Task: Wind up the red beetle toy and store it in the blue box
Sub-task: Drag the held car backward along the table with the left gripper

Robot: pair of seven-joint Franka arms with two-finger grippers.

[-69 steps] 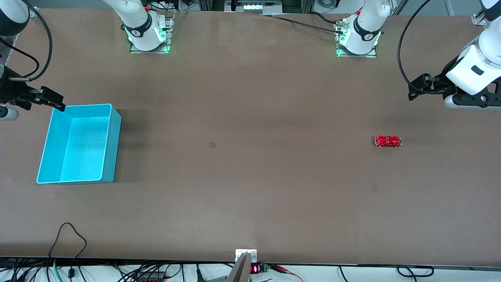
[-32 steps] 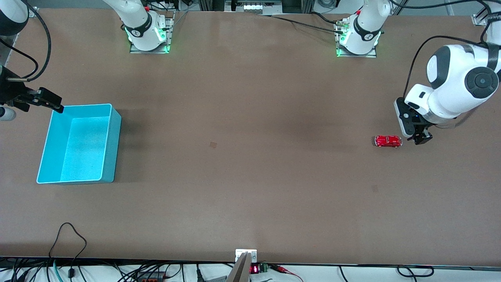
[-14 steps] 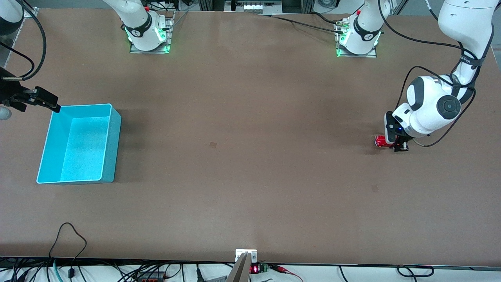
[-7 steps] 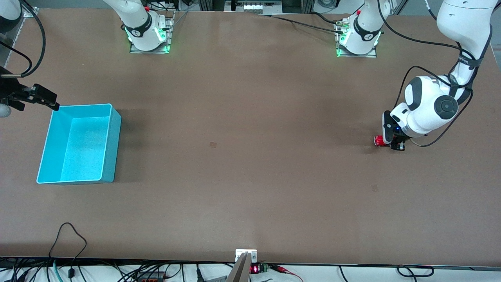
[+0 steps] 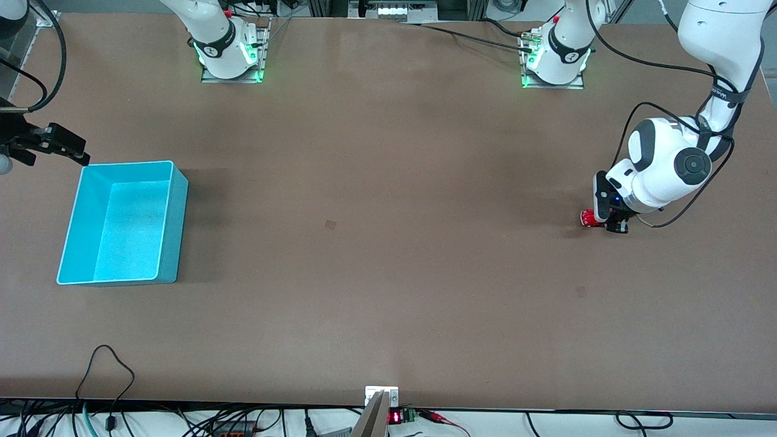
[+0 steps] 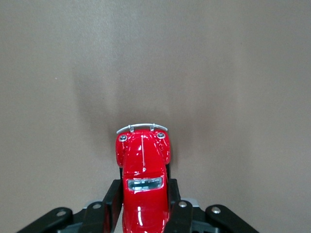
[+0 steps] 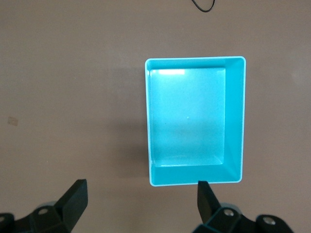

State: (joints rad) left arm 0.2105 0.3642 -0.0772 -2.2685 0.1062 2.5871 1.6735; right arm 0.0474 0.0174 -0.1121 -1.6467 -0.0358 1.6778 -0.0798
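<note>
Fingers (image 6: 172,206) clamp glossy rounded red beetle toy (image 6: 144,179)

Glossy red beetle toy (image 6: 144,187); cyan blue box (image 5: 172,224); brown table (image 5: 388,243).

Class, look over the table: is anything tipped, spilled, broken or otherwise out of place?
Nothing stands out. The red beetle toy sits upright on the table, clamped in the left gripper. The blue box stands upright and empty, with the open right gripper above the table beside it.
</note>
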